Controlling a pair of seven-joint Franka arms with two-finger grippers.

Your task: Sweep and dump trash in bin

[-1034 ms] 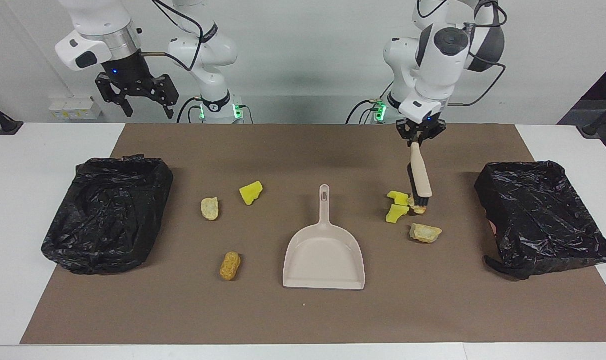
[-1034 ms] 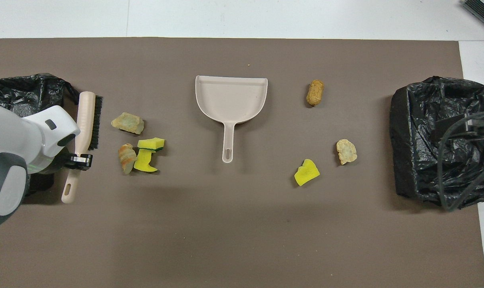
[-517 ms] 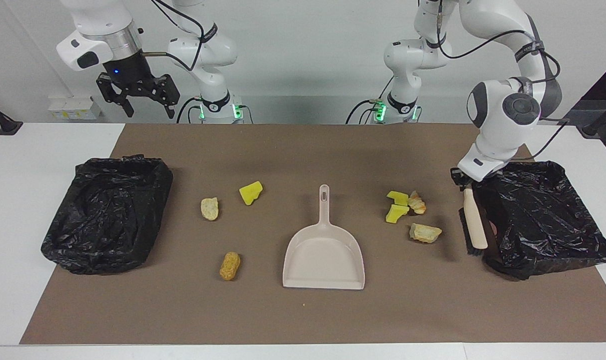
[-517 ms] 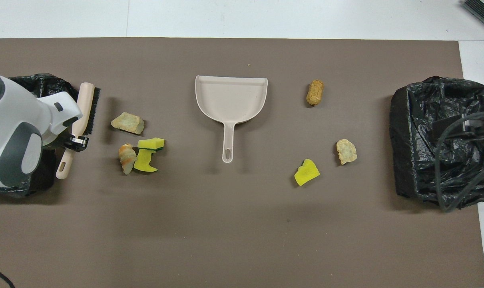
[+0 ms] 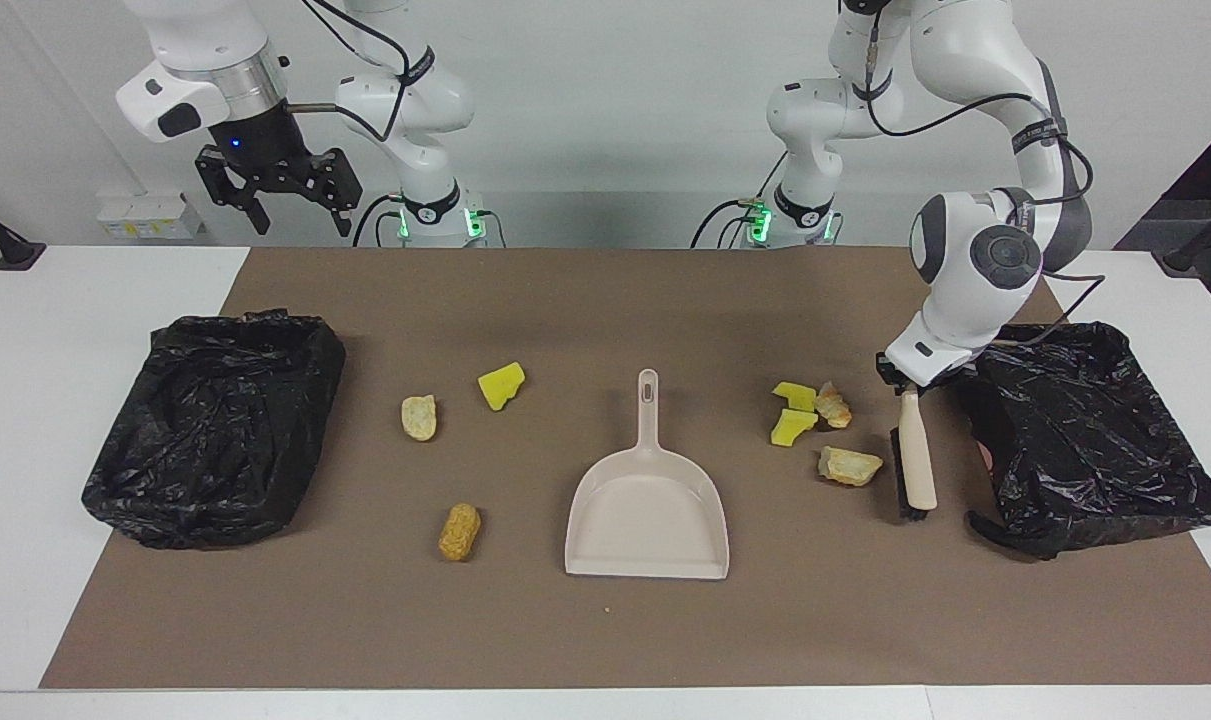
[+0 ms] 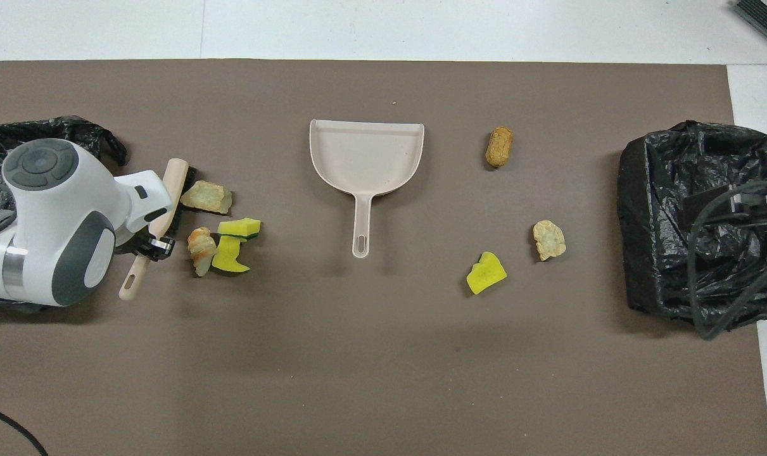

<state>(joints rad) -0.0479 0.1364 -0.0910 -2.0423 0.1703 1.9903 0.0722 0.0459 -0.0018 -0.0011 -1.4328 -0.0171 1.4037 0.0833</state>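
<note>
Seven scraps of trash are counted on the brown mat (image 5: 605, 620) covering the counter. Four are clustered toward the left arm's end: two yellow foam chunks (image 5: 793, 410), one orange-streaked lump (image 5: 832, 405), one pale crusty lump (image 5: 849, 466). Three lie toward the right arm's end: one yellow chunk (image 5: 500, 386), one beige lump (image 5: 418, 417), one orange-brown nugget (image 5: 459, 531).

One dustpan (image 5: 647, 510) rests mid-mat, its handle toward 12 o'clock in the facing view.

One brush (image 5: 914, 465) is gripped at its handle by the left gripper (image 5: 907, 385), jaws closed on it, bristles just beside the crusty lump.

Two black-lined bins are noted: one bin (image 5: 1090, 430) at 3 o'clock, the other bin (image 5: 215, 425) at 9.

The right gripper (image 5: 275, 190) waits raised, jaws open.
</note>
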